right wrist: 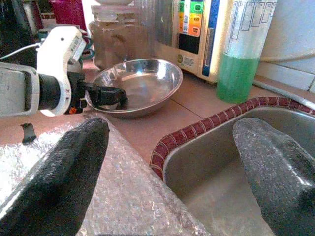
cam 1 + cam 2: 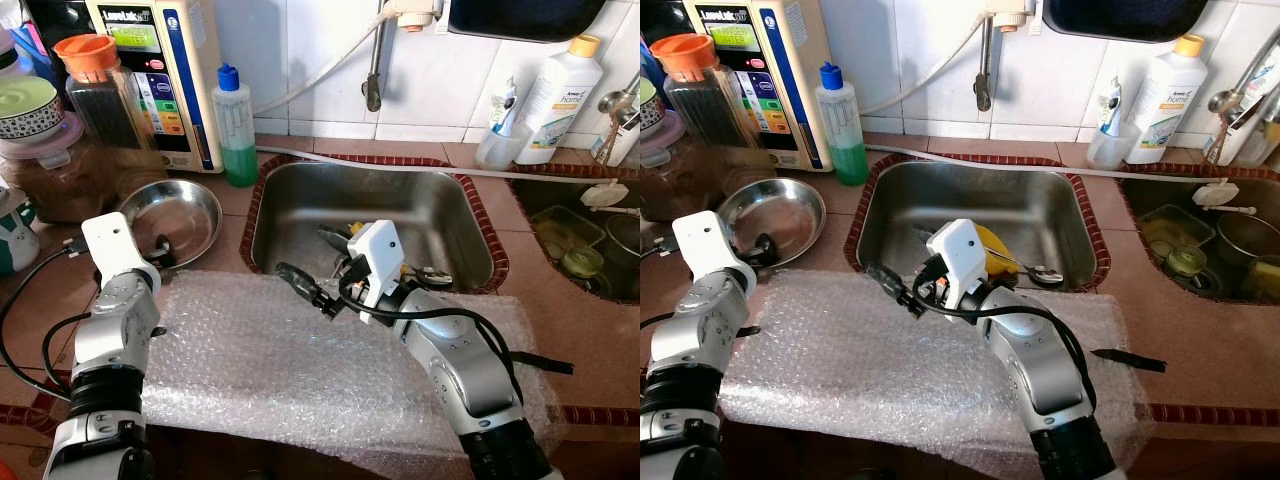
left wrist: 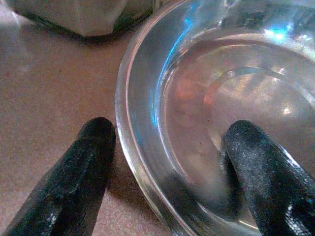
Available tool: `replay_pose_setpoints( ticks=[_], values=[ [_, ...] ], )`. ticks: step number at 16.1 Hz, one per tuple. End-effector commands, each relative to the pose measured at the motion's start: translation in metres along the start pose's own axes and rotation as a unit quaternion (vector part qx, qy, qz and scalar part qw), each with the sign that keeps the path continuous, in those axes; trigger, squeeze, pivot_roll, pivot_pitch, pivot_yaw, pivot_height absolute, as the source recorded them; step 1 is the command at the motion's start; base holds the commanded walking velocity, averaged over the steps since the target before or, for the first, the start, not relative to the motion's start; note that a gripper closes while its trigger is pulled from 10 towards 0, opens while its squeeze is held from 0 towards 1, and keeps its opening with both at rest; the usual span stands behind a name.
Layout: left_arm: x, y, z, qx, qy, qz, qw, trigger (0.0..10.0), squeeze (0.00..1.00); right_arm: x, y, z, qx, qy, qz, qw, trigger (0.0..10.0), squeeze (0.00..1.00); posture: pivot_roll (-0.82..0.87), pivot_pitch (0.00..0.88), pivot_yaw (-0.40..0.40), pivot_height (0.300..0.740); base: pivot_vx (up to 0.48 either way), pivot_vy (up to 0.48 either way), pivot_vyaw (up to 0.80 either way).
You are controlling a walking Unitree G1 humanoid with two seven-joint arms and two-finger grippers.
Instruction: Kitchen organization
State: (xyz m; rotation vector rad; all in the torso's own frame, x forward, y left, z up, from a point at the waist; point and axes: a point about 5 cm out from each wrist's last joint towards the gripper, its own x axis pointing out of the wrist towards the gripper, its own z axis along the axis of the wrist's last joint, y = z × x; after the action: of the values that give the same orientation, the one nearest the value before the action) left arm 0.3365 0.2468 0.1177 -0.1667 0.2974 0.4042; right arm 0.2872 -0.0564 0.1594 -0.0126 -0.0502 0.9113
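Steel round shallow bowl, mouth up; L gripper fingers straddle rim, spread. R gripper spread, empty, by sink.

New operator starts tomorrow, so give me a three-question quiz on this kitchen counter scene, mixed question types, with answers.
1. True or false: the left gripper straddles the steel bowl's rim.
2. What covers the counter in front of the sink?
3. The right gripper is: A) holding a spoon, B) open and empty, C) inside the bowl.

Key:
1. True: one finger inside, one outside.
2. Bubble wrap.
3. B.
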Motion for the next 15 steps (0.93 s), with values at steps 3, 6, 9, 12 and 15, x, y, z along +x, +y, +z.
replay_pose_setpoints(
  ticks=[3,6,9,12,15],
  values=[
    [0.001,0.001,-0.003,-0.008,0.017,0.0,1.0,0.0,0.0,0.001,-0.001,0.005,-0.012,-0.002,0.0,1.0,10.0,0.0,0.1,0.026,0.023,0.74,0.0,0.0,0.0],
    [-0.001,0.002,-0.003,-0.017,0.016,0.004,1.0,0.0,0.0,0.001,-0.002,0.006,-0.013,-0.002,-0.001,1.0,10.0,0.0,0.1,0.031,0.018,0.74,0.0,0.0,0.0],
    [-0.006,-0.003,-0.01,-0.018,0.018,-0.022,0.999,0.0,0.0,0.001,-0.001,0.005,-0.01,-0.001,-0.001,1.0,10.0,0.0,0.1,0.037,0.021,0.74,0.0,0.0,0.0],
    [-0.012,-0.019,-0.015,-0.022,0.024,-0.077,0.996,0.0,0.0,0.001,-0.006,0.006,-0.01,-0.008,-0.025,1.0,10.0,0.0,0.09,0.04,0.046,0.74,0.0,0.0,0.0],
    [-0.014,-0.033,-0.018,-0.017,0.027,-0.11,0.993,0.0,0.0,-0.001,-0.01,0.006,-0.01,-0.01,-0.047,0.999,10.0,0.0,0.08,0.03,0.057,0.74,0.0,0.0,0.0]
  ],
)
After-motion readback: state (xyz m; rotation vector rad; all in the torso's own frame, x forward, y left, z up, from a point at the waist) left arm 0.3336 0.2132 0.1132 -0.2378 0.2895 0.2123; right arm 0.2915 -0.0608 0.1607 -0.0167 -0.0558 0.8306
